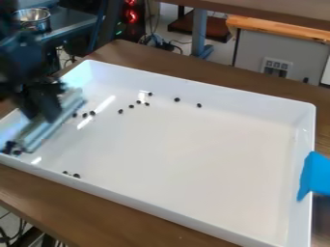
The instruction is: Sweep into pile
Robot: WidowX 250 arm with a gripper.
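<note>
We see the claw point(42, 102) against a long, pale strip point(50, 126) at the glossy white tray's point(201, 86) left end; its opening we can't tell. Small, roundish black bits point(120, 111) lie scattered inside the tray.

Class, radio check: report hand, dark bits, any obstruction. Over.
Hand at left end of tray, by pale sweeper. Dark bits scattered, some bunched in near-left corner. Blue tape on right wall, away from bits.
</note>
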